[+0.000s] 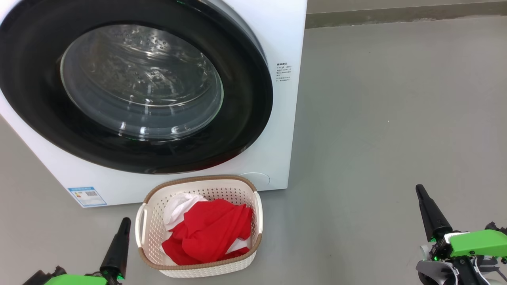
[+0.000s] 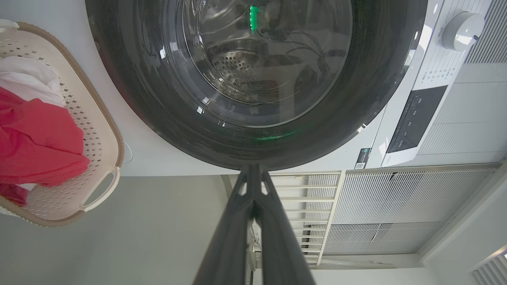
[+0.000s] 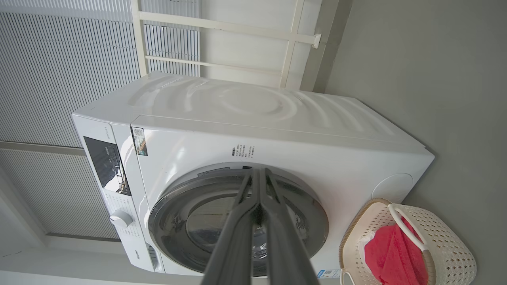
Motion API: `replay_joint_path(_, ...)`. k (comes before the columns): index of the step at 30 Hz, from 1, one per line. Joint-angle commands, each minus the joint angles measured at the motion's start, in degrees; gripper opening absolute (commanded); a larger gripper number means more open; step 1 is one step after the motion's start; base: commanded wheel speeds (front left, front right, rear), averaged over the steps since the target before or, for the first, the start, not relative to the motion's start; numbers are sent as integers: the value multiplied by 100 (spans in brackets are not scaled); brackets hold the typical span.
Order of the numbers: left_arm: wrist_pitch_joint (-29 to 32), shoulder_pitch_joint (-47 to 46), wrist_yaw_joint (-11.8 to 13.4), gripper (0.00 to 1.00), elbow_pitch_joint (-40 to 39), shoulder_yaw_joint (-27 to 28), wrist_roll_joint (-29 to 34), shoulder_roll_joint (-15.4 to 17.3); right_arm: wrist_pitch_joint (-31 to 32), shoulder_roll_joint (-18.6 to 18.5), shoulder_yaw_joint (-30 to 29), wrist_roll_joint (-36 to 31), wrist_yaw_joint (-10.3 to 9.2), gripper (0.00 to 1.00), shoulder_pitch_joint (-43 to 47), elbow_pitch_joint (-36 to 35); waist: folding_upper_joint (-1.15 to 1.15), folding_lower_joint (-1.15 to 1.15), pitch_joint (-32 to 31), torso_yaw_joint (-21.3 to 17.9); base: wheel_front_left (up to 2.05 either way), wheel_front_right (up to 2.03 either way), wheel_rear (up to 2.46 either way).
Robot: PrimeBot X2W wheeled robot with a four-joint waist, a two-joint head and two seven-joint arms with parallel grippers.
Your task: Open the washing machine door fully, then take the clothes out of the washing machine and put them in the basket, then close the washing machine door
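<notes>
The white washing machine (image 1: pixel 285 35) stands before me with its round black-rimmed door (image 1: pixel 245 130) lying flat against the front, glass bowl (image 1: pixel 142 83) in the middle. On the floor in front sits the cream basket (image 1: pixel 206 269), holding the red and white clothes (image 1: pixel 210 233). My left gripper (image 1: pixel 125 221) is shut, low and just left of the basket, holding nothing. My right gripper (image 1: pixel 419 189) is shut and empty, well off to the right over bare floor. The wrist views show the door (image 2: pixel 158 118) (image 3: pixel 309 206), the basket (image 2: pixel 99 190) (image 3: pixel 447 245) and the clothes (image 2: pixel 39 146) (image 3: pixel 392 253).
Grey floor (image 1: pixel 396 118) spreads to the right of the machine. A blue label (image 1: pixel 86 196) marks the machine's lower left corner. A control panel (image 3: pixel 105 164) and knob (image 3: pixel 121 218) sit on its top strip. White slatted panels (image 2: pixel 396 209) stand behind.
</notes>
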Motion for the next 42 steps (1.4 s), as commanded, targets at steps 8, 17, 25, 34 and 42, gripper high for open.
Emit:
replay_joint_path(8, 21, -229, -39, 0, -118, 199, -37, 54, 39, -70, 84, 26, -3, 0, -235, -178, 0, 0, 0, 0, 0, 0, 0)
replay_joint_path(17, 20, -229, -39, 0, -118, 199, -37, 54, 39, -70, 84, 26, -3, 0, -235, -178, 0, 0, 0, 0, 0, 0, 0)
replay_joint_path(25, 20, -229, -39, 0, -118, 198, -38, 54, 39, -70, 84, 26, -3, 0, -235, -178, 0, 0, 0, 0, 0, 0, 0)
replay_joint_path(34, 20, -229, -39, 0, -118, 198, -38, 54, 39, -70, 84, 26, -3, 0, -235, -178, 0, 0, 0, 0, 0, 0, 0)
replay_joint_path(42, 20, -228, -39, 0, -118, 198, -38, 54, 39, -70, 84, 26, -3, 0, -235, -178, 0, 0, 0, 0, 0, 0, 0)
